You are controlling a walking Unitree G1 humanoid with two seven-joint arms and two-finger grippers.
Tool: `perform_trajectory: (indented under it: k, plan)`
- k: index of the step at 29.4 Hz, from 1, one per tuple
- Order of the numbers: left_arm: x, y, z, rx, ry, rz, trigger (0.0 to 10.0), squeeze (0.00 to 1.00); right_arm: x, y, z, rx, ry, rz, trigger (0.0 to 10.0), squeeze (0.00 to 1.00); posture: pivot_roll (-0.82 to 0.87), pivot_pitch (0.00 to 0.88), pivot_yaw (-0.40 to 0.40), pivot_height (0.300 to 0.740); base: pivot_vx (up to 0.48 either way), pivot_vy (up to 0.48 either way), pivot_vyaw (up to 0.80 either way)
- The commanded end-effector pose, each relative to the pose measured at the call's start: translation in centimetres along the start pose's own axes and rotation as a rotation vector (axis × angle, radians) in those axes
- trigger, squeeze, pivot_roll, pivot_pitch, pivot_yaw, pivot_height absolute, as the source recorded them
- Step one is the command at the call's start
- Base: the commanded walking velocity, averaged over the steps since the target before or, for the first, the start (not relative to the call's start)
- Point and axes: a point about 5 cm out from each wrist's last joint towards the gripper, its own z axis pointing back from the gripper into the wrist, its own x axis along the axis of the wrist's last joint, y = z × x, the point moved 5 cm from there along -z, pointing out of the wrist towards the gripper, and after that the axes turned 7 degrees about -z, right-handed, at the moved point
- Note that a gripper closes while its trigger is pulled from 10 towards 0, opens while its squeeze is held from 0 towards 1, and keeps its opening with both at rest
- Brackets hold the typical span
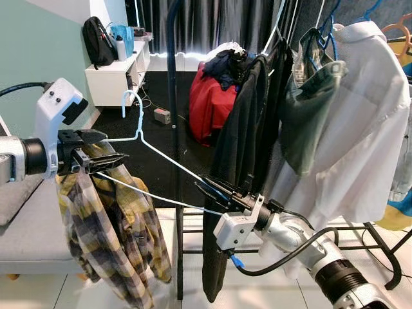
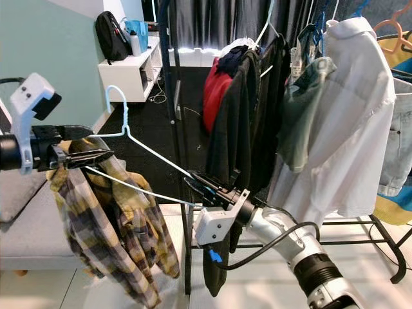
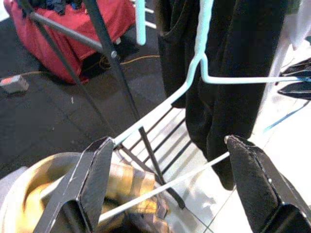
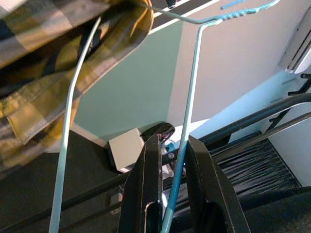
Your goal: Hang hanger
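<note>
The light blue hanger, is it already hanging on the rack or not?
Not hung: the light blue hanger is off the rack, held by the right tool.

Hanger (image 1: 151, 151) spans between left pincer (image 1: 106, 158) and right pincer (image 1: 215, 190); shirt (image 1: 112, 238) hangs below left pincer; rack (image 1: 172, 96) behind.

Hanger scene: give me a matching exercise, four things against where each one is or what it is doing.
Things:
1. plaid shirt
2. right gripper
3. white shirt
4. backpack

Places or states:
A. on the white shelf at the back
B. shut on the hanger at one end
C. draped over the hanger's end by the left gripper
D. hanging on the clothes rack

Pairs: 1-C, 2-B, 3-D, 4-A
</note>
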Motion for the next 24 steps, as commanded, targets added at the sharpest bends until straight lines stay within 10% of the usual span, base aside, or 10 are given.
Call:
perform_trajectory:
  k: [1, 12, 19, 23, 24]
  plan:
    - [0.6, 0.0, 0.6, 0.0, -0.002, -0.03, 10.0, 0.0, 0.9, -1.4, -0.6, -0.067, -0.051, 0.01, 10.0, 0.0, 0.07, 0.077, 0.012, 0.74, 0.0, 0.0, 0.0]
    - [-0.7, 1.6, 4.0, 0.161, 0.057, -0.022, 10.0, 0.0, 0.3, -1.7, -0.2, -0.081, -0.021, 0.017, 10.0, 0.0, 0.08, 0.084, 0.015, 0.74, 0.0, 0.0, 0.0]
    - [-5.0, -1.2, 4.2, 0.177, 0.155, 0.112, 10.0, 0.0, 0.1, -1.8, -0.2, -0.087, -0.01, 0.017, 10.0, 0.0, 0.07, 0.094, 0.015, 0.74, 0.0, 0.0, 0.0]
    - [-5.8, -2.1, 3.9, 0.22, 0.139, 0.181, 10.0, 0.16, 0.1, -1.9, -0.2, -0.091, -0.011, 0.018, 10.0, 0.0, 0.07, 0.097, 0.014, 0.74, 0.0, 0.0, 0.0]
    - [-5.9, -2.2, 3.8, 0.242, 0.126, 0.198, 10.0, 0.61, 0.1, -1.9, -0.2, -0.091, -0.011, 0.018, 10.0, 0.0, 0.07, 0.097, 0.012, 0.74, 0.0, 0.0, 0.0]
